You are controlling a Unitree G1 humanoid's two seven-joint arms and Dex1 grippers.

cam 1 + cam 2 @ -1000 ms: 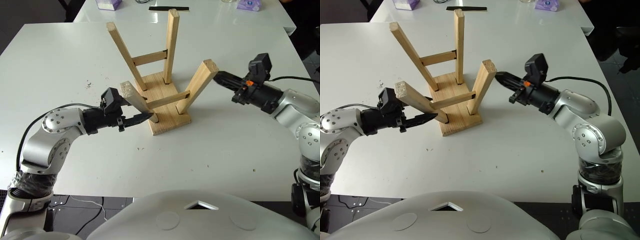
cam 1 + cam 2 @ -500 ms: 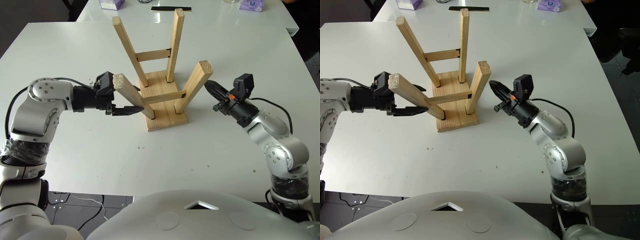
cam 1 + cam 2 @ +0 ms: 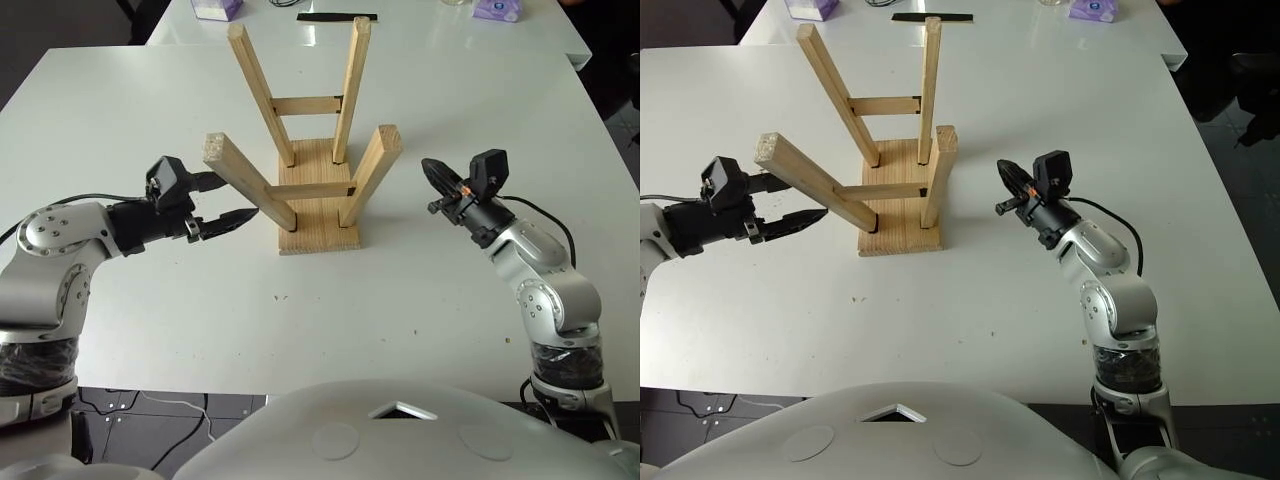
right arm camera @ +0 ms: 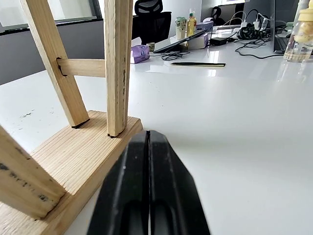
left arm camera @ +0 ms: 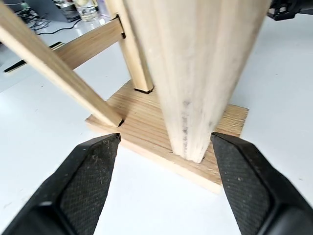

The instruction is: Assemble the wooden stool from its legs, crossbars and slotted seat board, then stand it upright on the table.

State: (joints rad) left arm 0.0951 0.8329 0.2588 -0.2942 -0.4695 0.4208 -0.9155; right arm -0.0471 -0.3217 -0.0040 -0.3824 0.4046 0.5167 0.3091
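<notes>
Wooden stool (image 3: pixel 310 170) looks assembled, inverted; left tool (image 3: pixel 230 198) released astride leg (image 3: pixel 245 180), right tool (image 3: pixel 432 170) clenched empty; next, flip upright.

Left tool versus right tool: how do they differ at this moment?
The left tool is open, facing the leaning pale wooden leg of the upturned stool; the right tool is shut, holding nothing. The left tool sits close to that leg; the right tool stands clear of the stool. Both point inward at the stool.
</notes>
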